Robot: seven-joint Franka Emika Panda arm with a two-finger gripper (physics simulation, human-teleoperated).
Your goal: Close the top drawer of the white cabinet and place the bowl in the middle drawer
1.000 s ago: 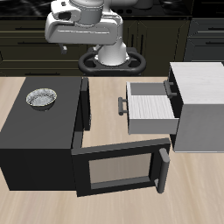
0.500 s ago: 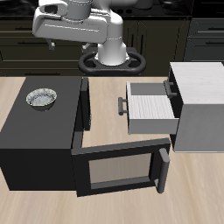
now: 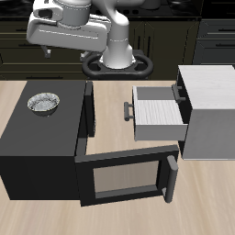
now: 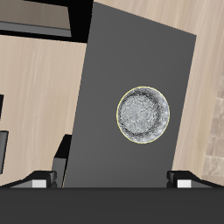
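The shiny metal bowl (image 3: 43,103) (image 4: 143,115) sits upright on the flat top of the big black box (image 3: 37,138). My gripper (image 3: 46,46) (image 4: 112,179) hangs high above the table, farther back than the bowl, open and holding nothing. Its fingertips (image 4: 39,180) stand wide apart and well clear of the bowl. On the white cabinet (image 3: 216,106) the top drawer is pushed in, its dark handle (image 3: 182,90) at the cabinet's front. The middle drawer (image 3: 161,110) stands pulled out with its striped floor bare and its bar handle (image 3: 128,111) facing the black box.
The black box's windowed door (image 3: 124,176) hangs open toward the table's front edge, with a dark bar handle (image 3: 170,179) at its end. It lies just in front of the pulled-out drawer. Bare wooden table (image 3: 110,96) shows between box and drawer.
The arm has drifted a little sideways, carrying the gripper farther away from the cabinet, still on the black box's side. Bowl, drawers and door have not moved.
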